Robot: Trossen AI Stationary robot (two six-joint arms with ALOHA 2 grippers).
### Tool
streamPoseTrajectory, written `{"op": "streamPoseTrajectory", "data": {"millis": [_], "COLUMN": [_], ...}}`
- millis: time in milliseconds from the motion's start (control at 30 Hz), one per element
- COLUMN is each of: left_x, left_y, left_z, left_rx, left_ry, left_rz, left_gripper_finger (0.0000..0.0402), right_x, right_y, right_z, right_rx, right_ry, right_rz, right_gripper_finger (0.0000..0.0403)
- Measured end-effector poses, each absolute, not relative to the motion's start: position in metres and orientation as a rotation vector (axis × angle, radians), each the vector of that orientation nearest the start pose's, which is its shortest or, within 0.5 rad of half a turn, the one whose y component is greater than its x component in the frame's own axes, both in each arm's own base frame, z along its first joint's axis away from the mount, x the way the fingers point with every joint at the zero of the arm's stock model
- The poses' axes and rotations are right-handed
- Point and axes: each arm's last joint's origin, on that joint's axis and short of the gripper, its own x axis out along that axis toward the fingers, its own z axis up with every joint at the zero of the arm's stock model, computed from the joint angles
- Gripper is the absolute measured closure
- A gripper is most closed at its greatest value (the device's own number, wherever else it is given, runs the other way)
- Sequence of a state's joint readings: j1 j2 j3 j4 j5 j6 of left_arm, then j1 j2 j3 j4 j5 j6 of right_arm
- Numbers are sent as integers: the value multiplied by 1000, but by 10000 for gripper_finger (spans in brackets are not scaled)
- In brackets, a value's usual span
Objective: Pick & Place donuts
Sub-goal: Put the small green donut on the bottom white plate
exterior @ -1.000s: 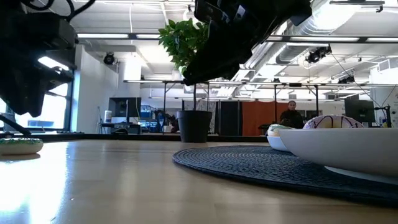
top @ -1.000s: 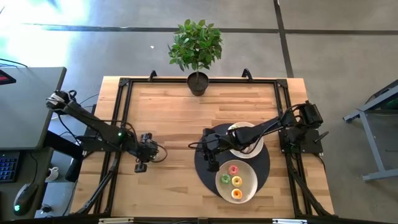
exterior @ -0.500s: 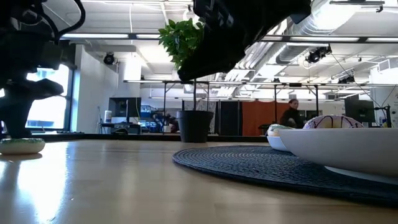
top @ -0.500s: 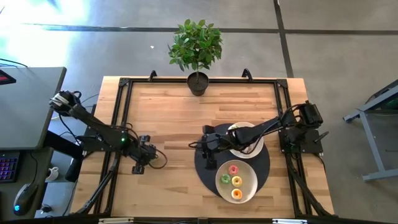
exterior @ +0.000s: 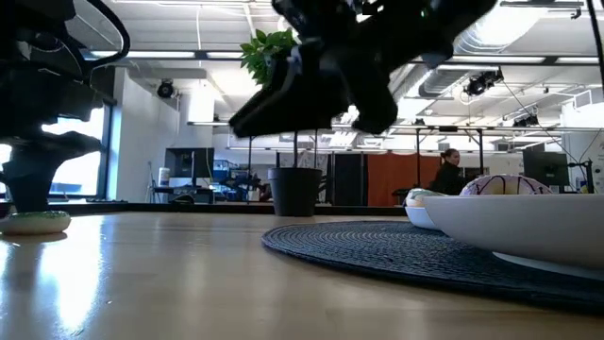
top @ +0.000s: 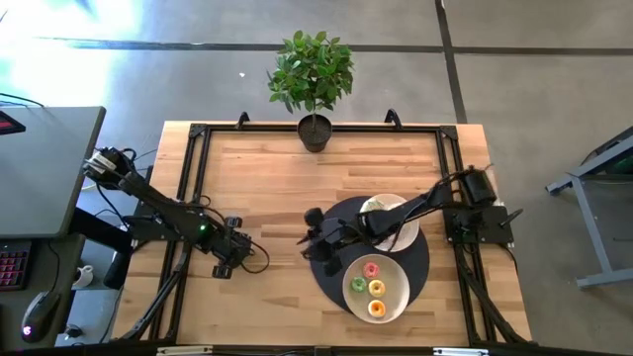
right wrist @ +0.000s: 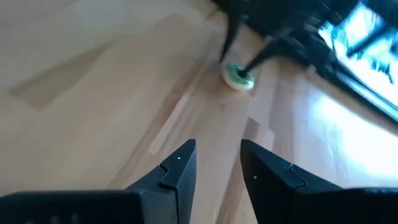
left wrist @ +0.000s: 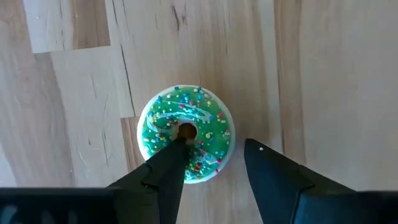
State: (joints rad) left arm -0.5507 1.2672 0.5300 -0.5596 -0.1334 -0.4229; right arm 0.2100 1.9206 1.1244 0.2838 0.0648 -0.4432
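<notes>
In our left wrist view the left gripper (left wrist: 214,165) is down at the table, its two dark tapered fingers apart, one tip over the hole of a green donut (left wrist: 185,133) and the other just outside the rim, so they straddle one side of the ring and have not clamped it. We judge the risk to be this: if the fingers close off-centre they could pinch only the frosted edge, and the small, light ring might tip or skid on the smooth wood (left wrist: 336,74) instead of lifting. The donut is a low round ring with a pale base and glossy green icing flecked with coloured sprinkles. From above, it lies hidden under that gripper (top: 224,265), near the table's left edge and well apart from the plates. Farther right, the right gripper (top: 318,243) hovers at the edge of a dark round woven mat (top: 328,275), fingers apart and empty. On the mat sits a white plate (top: 399,300) holding four small donuts (top: 375,287), with a second plate (top: 407,236) beyond it. At the far edge stands a potted plant (top: 313,81).
</notes>
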Motion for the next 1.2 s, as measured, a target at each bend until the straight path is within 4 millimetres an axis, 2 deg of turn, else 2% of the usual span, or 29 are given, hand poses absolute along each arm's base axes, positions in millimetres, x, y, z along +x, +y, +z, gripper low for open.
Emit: {"op": "streamPoseTrajectory", "data": {"millis": [100, 200, 333, 500, 633, 767, 900, 1200], "left_x": [164, 166, 179, 198, 212, 223, 228, 229], "left_y": [-97, -98, -105, -115, -124, -130, -133, -131], "left_z": [139, 141, 158, 189, 215, 237, 245, 245], "left_rx": [74, 61, 51, 78, 121, 151, 187, 213], "left_ry": [1280, 1267, 1179, 1044, 917, 782, 708, 694], "left_rz": [-99, -103, -125, -140, -224, -280, -309, -253], "left_gripper_finger": [262, 311, 387, 377, 391, 396, 393, 392], "right_x": [403, 404, 405, 408, 410, 410, 410, 409], "right_y": [87, 85, 83, 89, 94, 96, 96, 102], "right_z": [160, 159, 162, 168, 176, 177, 178, 179], "right_rx": [-597, -635, -650, -627, -610, -606, -603, -592], "right_ry": [471, 496, 483, 364, 272, 251, 244, 215], "right_rz": [224, 85, 37, 177, 198, 199, 220, 283], "right_gripper_finger": [281, 281, 281, 279, 272, 264, 258, 258]}}
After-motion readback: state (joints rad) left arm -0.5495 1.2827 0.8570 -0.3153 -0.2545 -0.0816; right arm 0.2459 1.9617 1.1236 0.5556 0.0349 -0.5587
